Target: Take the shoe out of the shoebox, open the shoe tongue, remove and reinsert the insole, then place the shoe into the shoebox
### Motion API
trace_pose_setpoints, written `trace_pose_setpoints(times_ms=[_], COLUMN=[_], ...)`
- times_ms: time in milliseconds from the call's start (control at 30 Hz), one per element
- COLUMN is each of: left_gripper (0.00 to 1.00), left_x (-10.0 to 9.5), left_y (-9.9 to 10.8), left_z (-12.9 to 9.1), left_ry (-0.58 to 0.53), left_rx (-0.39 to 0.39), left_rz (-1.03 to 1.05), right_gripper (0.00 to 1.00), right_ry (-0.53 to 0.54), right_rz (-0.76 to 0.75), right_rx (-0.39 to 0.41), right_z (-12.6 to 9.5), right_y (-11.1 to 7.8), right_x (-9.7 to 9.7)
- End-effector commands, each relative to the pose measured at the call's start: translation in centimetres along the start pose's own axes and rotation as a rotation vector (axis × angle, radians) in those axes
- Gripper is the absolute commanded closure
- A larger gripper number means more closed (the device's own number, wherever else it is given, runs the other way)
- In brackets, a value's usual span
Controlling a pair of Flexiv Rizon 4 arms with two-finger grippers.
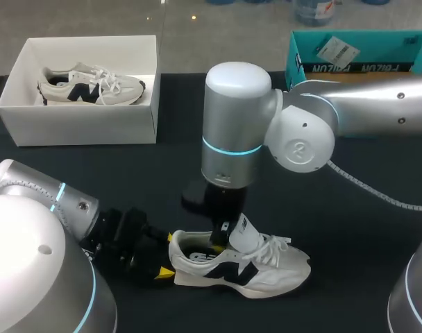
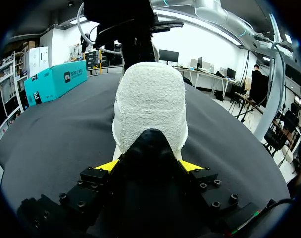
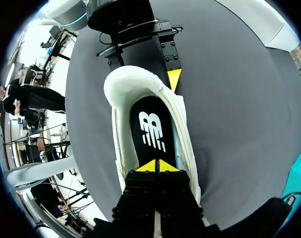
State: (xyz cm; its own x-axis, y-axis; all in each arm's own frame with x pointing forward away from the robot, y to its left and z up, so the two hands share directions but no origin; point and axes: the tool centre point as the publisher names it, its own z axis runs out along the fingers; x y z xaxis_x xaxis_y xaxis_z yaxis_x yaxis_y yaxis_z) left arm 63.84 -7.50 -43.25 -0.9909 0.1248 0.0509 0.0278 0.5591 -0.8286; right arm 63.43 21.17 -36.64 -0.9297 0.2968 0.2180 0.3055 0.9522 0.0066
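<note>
Done: sneaker (image 1: 266,274) outside shoebox (image 1: 79,125).
My left gripper (image 2: 149,166): clamps heel (image 2: 150,99) between fingers.
My right gripper (image 3: 158,166): pinched together, insole (image 3: 151,131) beneath.
Pending, I judge: insole, reboxing.

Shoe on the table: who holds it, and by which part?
Left gripper holds the shoe by its heel. Right gripper, jaws shut, is above the insole; hold unclear.
</note>
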Motion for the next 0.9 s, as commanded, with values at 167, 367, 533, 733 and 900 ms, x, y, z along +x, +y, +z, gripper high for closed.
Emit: trace_pose_setpoints(times_ms=[167,367,533,733,900], left_gripper=[1.00,1.00,1.00,1.00,1.00], left_x=[0.0,0.0,0.0,0.0,0.0], left_y=[0.2,0.2,0.2,0.2,0.2], left_z=[0.5,0.5,0.5,0.5,0.5], left_ry=[-0.001,-0.001,-0.001,-0.001,-0.001], left_rx=[-0.003,-0.003,-0.003,-0.003,-0.003], left_rz=[0.000,0.000,0.000,0.000,0.000], right_gripper=[1.00,1.00,1.00,1.00,0.68], right_ry=[-0.030,-0.046,-0.068,-0.072,-0.068], right_rz=[0.006,0.005,0.021,0.031,0.031], right_rx=[0.011,0.039,0.051,0.054,0.049], right_z=[-1.6,-1.2,-0.8,-0.6,-0.5], right_y=[-0.7,-0.2,-0.6,-1.0,-1.2], right_x=[0.5,0.5,0.1,-0.5,-0.8])
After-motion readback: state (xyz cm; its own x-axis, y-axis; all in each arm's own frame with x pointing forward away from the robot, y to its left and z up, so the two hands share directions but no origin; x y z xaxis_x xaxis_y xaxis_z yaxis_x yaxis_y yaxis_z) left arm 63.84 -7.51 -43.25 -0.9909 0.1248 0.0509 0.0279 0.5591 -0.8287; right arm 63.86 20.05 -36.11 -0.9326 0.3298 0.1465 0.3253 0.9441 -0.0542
